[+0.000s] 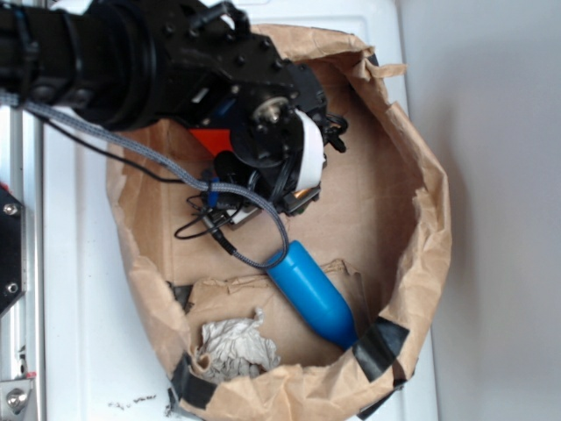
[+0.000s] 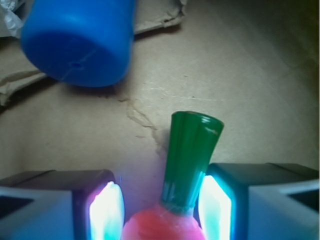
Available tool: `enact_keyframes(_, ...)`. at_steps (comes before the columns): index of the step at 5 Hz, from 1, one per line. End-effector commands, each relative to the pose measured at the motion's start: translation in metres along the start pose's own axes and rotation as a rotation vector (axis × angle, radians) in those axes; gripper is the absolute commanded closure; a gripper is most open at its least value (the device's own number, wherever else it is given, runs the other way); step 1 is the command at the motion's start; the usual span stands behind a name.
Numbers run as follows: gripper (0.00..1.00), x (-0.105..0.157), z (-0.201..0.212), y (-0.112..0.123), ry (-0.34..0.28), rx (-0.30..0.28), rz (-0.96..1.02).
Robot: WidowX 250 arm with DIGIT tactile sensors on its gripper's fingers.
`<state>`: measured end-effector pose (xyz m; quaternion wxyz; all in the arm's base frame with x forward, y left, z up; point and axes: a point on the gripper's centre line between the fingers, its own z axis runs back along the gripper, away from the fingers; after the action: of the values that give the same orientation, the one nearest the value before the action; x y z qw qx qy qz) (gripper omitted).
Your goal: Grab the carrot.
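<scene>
While the gripper (image 2: 161,205) sits low over the brown paper liner (image 1: 386,175), the wrist view puts the carrot (image 2: 170,220) right between the fingers: orange shoulder at the near edge, green stem (image 2: 192,150) pointing away and leaning right. Jaws are closed on the carrot. The right pad (image 2: 215,207) looks touching or just beside the stem base; the left pad (image 2: 106,210) touches the carrot's shoulder. Carrot is held, as far as I can judge.

Step in hand, my read: lift it. Notes:
- Grip lands about where stem meets body. That's a taper and glossy plastic, so it may squirt out forward. Going a bit further down the body gives a fatter section to bite.
- Lift straight up.

Farther out, the blue bottle (image 2: 80,40) lies on the liner to the far left in the wrist view, well apart from the carrot, so it shouldn't foul the lift. In the exterior view the arm (image 1: 114,53) hides the carrot only partly; the bottle and a crumpled white rag (image 1: 232,346) lie beyond the tool inside the bag-lined bin.
</scene>
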<state>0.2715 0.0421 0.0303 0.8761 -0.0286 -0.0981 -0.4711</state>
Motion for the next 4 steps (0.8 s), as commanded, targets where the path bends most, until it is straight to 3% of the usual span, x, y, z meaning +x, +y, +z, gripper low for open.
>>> enact_keyframes(1,1.0,-0.002,0.031,0.008,-0.042,0.055,0.031)
enact_keyframes(3,1.0,0.017,0.12,0.006,-0.045,-0.056,0.406)
enact_keyframes(4,1.0,0.034,0.136,-0.009,-0.011,0.04,0.531)
